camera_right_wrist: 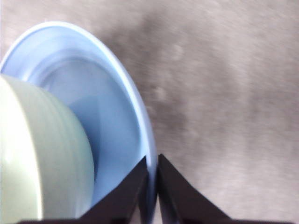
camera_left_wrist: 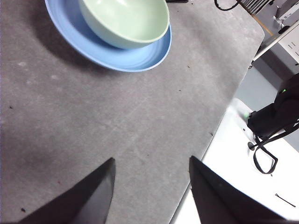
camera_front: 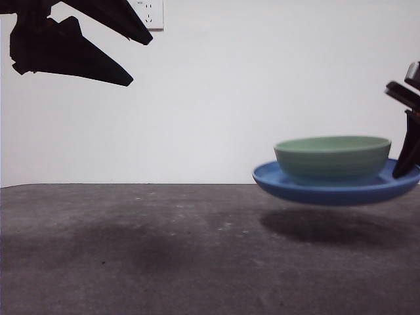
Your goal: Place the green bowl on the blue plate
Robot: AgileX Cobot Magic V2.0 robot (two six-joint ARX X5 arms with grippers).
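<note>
One right tool (camera_right_wrist: 152, 179) pinches the blue plate (camera_front: 328, 187) rim, green bowl (camera_front: 333, 157) aboard; I keep it level; left tool (camera_left_wrist: 152, 186) wide

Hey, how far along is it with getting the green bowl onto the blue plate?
Done: the green bowl sits in the blue plate. In hand: the right gripper pinches the plate's rim, holding it above the table, shadow beneath. The left gripper waits open. Left: set the plate down, release.
</note>
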